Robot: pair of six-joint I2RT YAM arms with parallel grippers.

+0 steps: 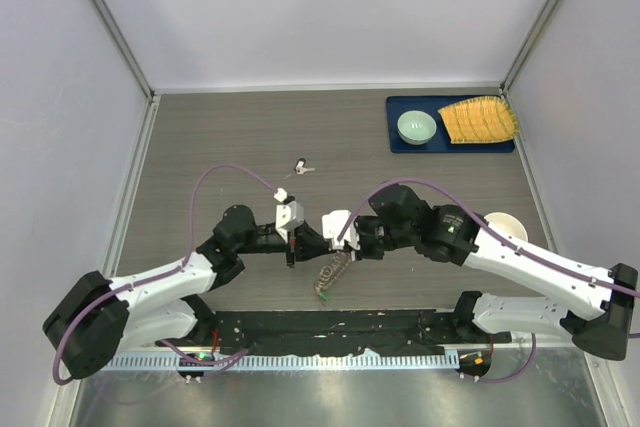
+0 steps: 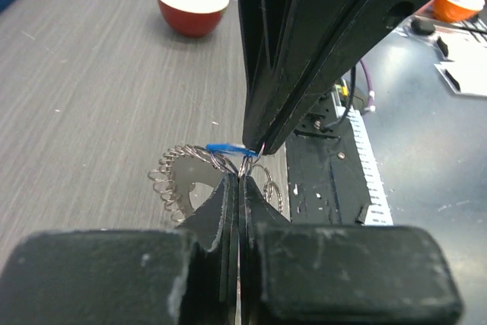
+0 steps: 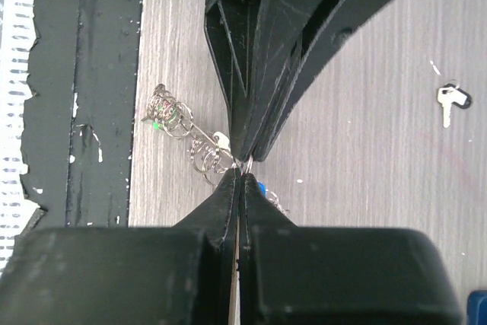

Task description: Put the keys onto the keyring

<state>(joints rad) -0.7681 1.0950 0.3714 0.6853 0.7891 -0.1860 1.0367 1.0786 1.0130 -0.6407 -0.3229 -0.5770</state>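
Metal wire of the keyring (image 2: 169, 180) is pinched in the closed left tool (image 2: 240, 182). The right tool (image 3: 241, 174), also closed, meets it tip to tip, apparently gripping the blue key (image 2: 227, 148), whose head lies crosswise at the joint. From there the keyring trails toward the near bench (image 1: 200, 137) edge.

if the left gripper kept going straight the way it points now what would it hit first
The right gripper: its shut tips sit almost tip to tip with the left gripper, just past the keyring wire and blue key there. Any gap between them is too small to judge.
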